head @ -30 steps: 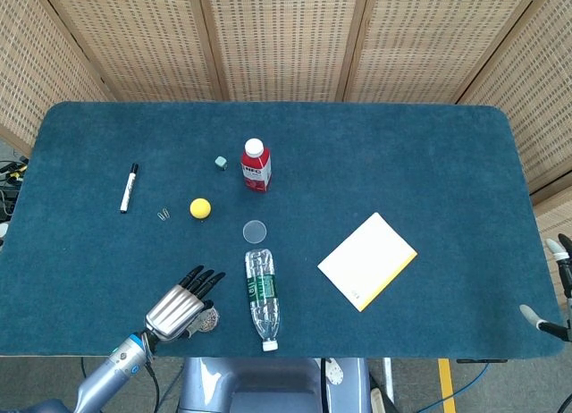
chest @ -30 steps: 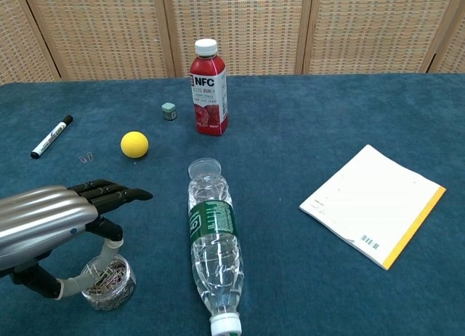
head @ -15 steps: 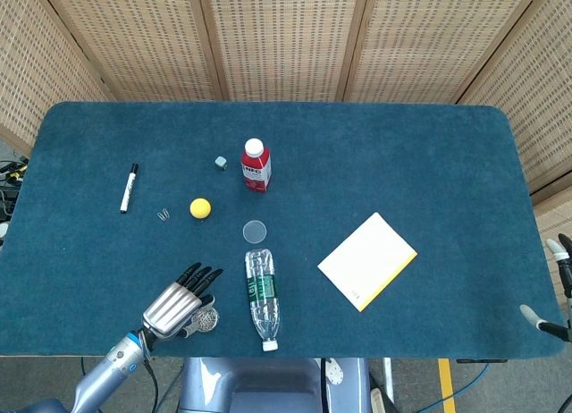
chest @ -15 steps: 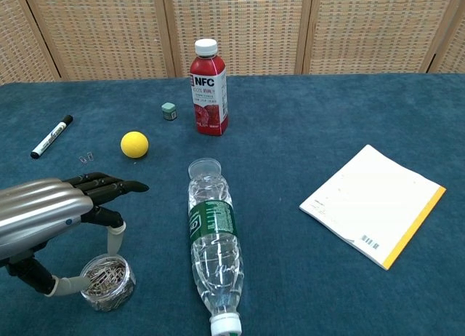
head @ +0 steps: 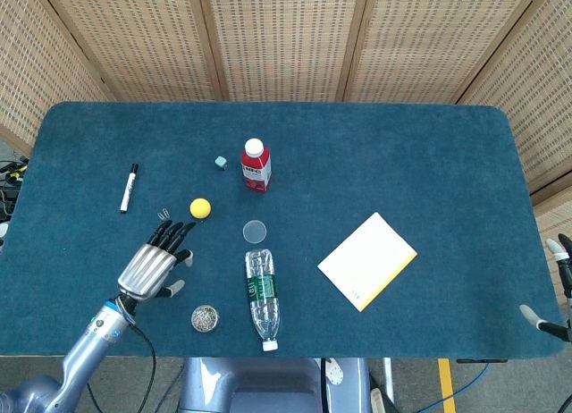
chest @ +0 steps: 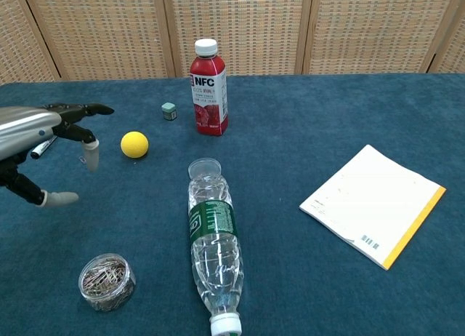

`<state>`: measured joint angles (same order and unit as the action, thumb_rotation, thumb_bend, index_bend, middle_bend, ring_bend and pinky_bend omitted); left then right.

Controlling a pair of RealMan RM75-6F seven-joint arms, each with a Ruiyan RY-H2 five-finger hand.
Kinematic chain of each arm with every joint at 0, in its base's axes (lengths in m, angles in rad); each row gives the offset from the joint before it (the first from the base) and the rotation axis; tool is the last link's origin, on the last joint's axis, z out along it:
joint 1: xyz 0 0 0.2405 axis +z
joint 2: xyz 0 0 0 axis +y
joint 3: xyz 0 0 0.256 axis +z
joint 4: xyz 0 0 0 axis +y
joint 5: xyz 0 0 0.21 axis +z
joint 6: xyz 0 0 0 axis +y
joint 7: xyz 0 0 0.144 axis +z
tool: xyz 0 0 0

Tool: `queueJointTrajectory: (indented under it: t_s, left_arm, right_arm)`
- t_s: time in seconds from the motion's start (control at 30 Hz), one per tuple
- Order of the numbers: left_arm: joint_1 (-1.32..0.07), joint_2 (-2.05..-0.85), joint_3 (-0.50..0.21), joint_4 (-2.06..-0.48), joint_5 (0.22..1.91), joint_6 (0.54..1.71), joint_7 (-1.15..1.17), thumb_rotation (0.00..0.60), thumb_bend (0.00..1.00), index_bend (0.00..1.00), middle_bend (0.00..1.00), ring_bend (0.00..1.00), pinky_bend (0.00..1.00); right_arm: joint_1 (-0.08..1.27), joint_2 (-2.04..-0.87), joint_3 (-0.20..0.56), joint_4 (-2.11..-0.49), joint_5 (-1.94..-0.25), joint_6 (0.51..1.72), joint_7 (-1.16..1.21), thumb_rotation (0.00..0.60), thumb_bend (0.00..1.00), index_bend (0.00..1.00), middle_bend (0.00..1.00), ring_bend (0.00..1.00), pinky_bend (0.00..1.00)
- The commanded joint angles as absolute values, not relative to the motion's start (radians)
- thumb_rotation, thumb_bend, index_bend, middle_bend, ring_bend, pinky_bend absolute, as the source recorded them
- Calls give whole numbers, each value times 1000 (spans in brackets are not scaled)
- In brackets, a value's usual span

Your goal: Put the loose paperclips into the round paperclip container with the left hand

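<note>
- The left hand [head: 149, 267], fingers spread and holding nothing, hovers at lower left of the head view, fingertips near the loose paperclips [head: 164, 214].
- The round paperclip container [head: 205, 318] stands open below it, near the bottom edge.
- Risk, as I judge it: the clips are thin and flat on the blue cloth [head: 429, 163], so they may slip the pinch.
- The yellow ball [head: 200, 207] just beside them could be knocked rolling.
- Marker [head: 129, 187], lying water bottle [head: 261, 297], juice bottle [head: 256, 165], clear lid [head: 255, 231] and notepad [head: 367, 260] block nothing.
- The right hand [head: 547, 316] barely shows at the right edge; its state is unclear.
</note>
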<state>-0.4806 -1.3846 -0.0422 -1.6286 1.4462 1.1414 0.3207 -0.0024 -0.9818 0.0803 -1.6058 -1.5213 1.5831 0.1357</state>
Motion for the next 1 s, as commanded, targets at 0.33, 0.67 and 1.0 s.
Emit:
queueJointTrajectory:
  t_s: [0.33,0.67,1.0]
  left_arm:
    - [-608,-1473,-181,-1197,1266,952,152,600,261,458,0,0,0]
    - [-696,-1562,-204,-989,1242,831,79,600,283,458,0,0,0]
    - [-778,-1666,-204,-835,1234,740,76,600,292,473,0,0,0]
  right_arm:
    - [6,-991,88,-1606,-1497,1564,105,600,0,0,0,0,0]
    - [13,-1000,95,-1604,-1474,1547,77,600,0,0,0,0,0]
    - [19,-1004,107,-1607,-1438,1529,58,600,0,0,0,0,0]
